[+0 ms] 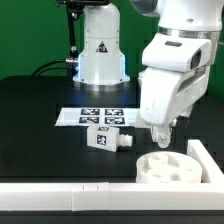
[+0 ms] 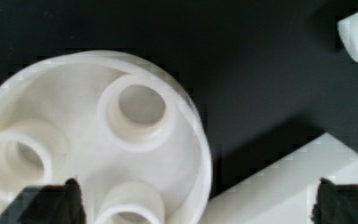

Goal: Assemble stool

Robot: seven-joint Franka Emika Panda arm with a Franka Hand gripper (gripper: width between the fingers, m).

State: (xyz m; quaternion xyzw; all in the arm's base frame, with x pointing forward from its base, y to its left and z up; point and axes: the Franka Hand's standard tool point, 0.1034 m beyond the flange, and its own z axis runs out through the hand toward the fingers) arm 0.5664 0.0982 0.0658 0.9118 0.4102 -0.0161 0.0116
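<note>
The stool's round white seat [image 1: 165, 166] lies flat on the black table at the front of the exterior view's right, pushed into the corner of the white edge bars. In the wrist view the seat [image 2: 78, 120] shows three round sockets. My gripper [image 1: 160, 138] hangs just above the seat's far edge. Its jaws stand wide open [image 2: 202, 205] with nothing held; one dark finger [image 2: 48, 202] is over the seat, the other [image 2: 357, 200] over the bar. One stubby tagged leg [image 1: 108, 140] lies on its side to the seat's left; the leg [image 2: 357, 35] in the wrist view is another one.
The marker board [image 1: 95, 116] lies flat behind the leg. A long white edge bar [image 1: 70, 190] runs along the front and another bar [image 1: 206, 160] along the right; the bar [image 2: 309, 170] also shows in the wrist view. The arm's base [image 1: 100, 55] stands at the back.
</note>
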